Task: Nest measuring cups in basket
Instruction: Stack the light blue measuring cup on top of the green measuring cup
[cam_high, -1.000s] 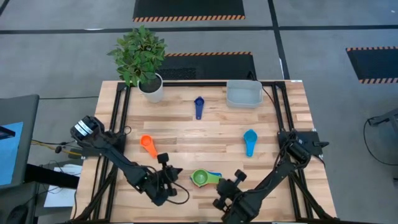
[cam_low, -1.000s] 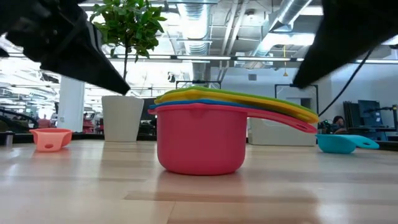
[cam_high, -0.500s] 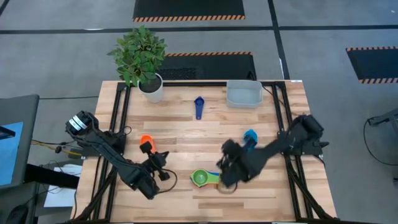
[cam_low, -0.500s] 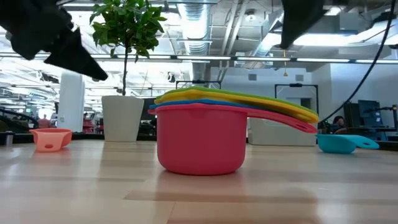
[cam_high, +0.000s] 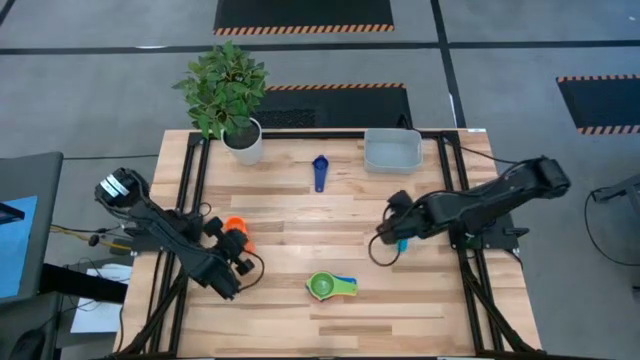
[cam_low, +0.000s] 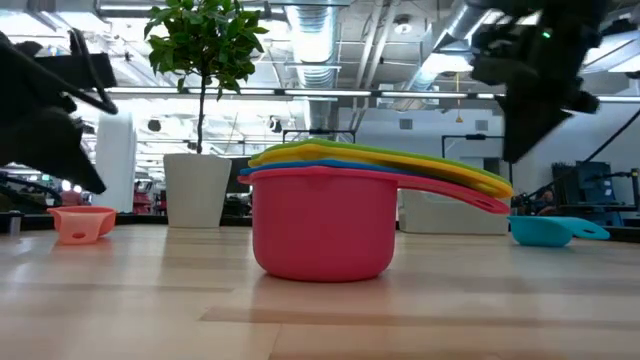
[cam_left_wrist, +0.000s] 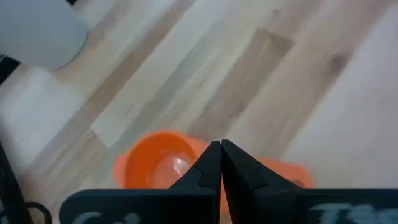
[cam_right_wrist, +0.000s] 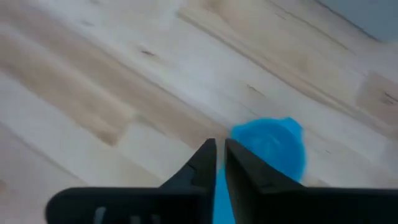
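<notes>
The left gripper (cam_left_wrist: 221, 163) is showing its fingers (cam_left_wrist: 208, 165) pressed together with nothing between them, hanging above the orange cup (cam_left_wrist: 158, 167) at the lower middle of the left wrist view. The right gripper (cam_right_wrist: 219, 163) is showing only a thin slit between its fingers (cam_right_wrist: 202, 163), nothing held, poised over the light blue cup (cam_right_wrist: 270, 146).

Nearest in the low view, the red cup (cam_low: 322, 225) is sitting mid-frame with a stack of yellow, green and blue cups inside it, handles pointing right. Farther back in the high view, the dark blue cup (cam_high: 320, 172) is lying at upper centre and the basket (cam_high: 392, 152) is waiting at upper right, apparently with nothing in it.

Risks, as I judge them: either gripper descending with fingers this narrow would be striking its cup's rim and skidding it across the table (cam_high: 300, 225) instead of straddling it. Both cups are shallow and probably light, so a slanted pinch on a handle could be flipping them.
</notes>
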